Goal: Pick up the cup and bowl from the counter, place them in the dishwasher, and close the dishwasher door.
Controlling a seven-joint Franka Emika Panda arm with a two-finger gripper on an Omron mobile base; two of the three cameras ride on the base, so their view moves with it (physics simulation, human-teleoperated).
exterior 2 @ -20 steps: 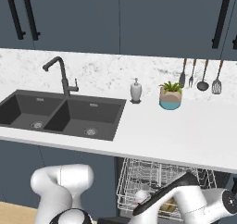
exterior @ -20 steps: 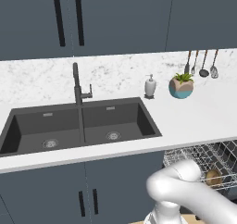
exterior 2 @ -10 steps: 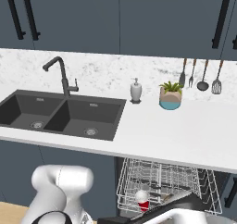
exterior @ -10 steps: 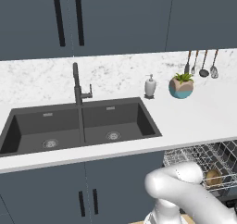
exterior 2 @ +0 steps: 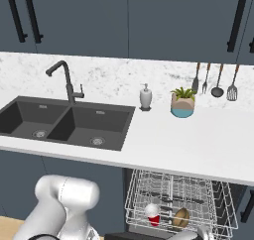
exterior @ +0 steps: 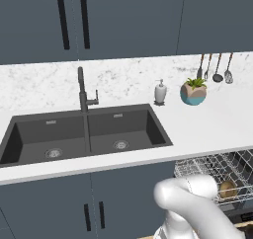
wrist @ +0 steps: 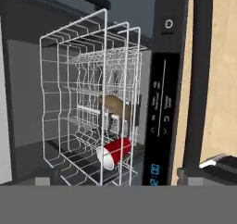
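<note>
The dishwasher's silver wire rack (exterior 2: pixel 173 192) is pulled out under the white counter (exterior 2: pixel 198 145). A red cup with a white mouth (exterior 2: pixel 153 214) lies on its side in the rack, and the brown bowl (exterior 2: pixel 181 217) rests just right of it. In the hand view the cup (wrist: pixel 115 151) sits below the bowl (wrist: pixel 115 106), both behind the rack wires (wrist: pixel 74 79). The dishwasher door (wrist: pixel 159 121) hangs open, its black control strip lit. My gripper is low by the door's edge, facing the rack, open with nothing between its jaws.
A dark double sink (exterior 2: pixel 64 122) with a black faucet (exterior 2: pixel 64 78) is set in the counter to the left. A soap bottle (exterior 2: pixel 145 97), a plant pot (exterior 2: pixel 182 104) and hanging utensils (exterior 2: pixel 216 80) line the back wall. Blue-grey cabinets (exterior: pixel 94 203) flank the dishwasher.
In the right base view the forearm has dropped out of the lower right, uncovering the cup and bowl in the rack. The counter's things have not moved.
</note>
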